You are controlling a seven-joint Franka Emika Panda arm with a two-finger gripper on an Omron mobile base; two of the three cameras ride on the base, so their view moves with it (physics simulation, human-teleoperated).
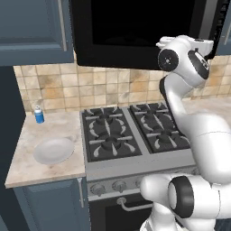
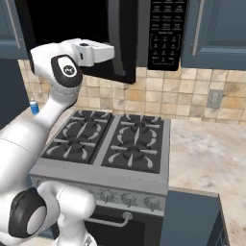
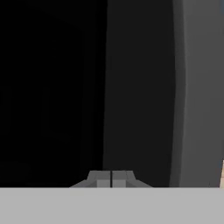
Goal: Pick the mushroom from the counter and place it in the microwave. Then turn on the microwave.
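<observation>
Tiled wall and stove behind, we hold our pincer (image 3: pixel 111 178) pressed together and empty at the microwave (image 2: pixel 120 38) door, its keypad (image 2: pixel 166 31) off to the right.

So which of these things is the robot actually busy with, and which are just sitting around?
Part of the job:
- microwave, with its keypad
- counter
- gripper, shut, close to the microwave's dark front

Just lying about:
- white plate
- blue bottle
- gas stove
- wall cabinet
</observation>
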